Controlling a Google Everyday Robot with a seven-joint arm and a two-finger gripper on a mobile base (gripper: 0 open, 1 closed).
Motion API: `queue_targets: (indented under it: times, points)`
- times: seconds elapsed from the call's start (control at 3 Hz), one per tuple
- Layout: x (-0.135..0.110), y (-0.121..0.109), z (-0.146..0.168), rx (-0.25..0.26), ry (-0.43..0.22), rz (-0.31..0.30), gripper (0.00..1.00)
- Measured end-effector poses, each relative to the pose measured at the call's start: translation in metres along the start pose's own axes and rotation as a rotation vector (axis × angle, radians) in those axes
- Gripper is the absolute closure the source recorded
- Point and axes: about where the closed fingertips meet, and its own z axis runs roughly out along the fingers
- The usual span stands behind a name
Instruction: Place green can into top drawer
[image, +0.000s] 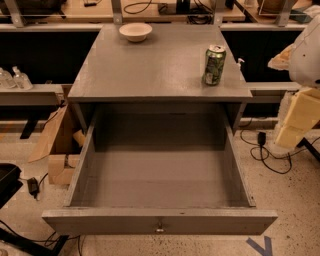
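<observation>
The green can (214, 65) stands upright on the grey cabinet top (150, 70), near its right front corner. The top drawer (160, 220) is pulled fully out toward me, its inside bare, with a small metal knob (159, 229) at the centre of its front panel. My gripper (296, 124) hangs at the right edge of the view, to the right of the cabinet and higher than the can, well apart from it and holding nothing.
A cream bowl (135, 31) sits at the back of the cabinet top. A cardboard box (60, 145) stands on the floor left of the drawer. Cables (265, 155) lie on the floor at the right. Bottles (15, 79) stand on a low shelf at left.
</observation>
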Motion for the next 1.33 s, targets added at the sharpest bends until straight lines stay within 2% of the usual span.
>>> queue_targets:
  times: [0.33, 0.67, 1.0, 1.33]
  points:
    - [0.000, 0.000, 0.000, 0.000, 0.000, 0.000, 0.00]
    - [-0.003, -0.015, 0.005, 0.033, -0.034, 0.008, 0.00]
    - [-0.008, -0.072, 0.016, 0.146, -0.172, 0.088, 0.00]
    - [-0.011, -0.143, 0.024, 0.283, -0.406, 0.230, 0.00]
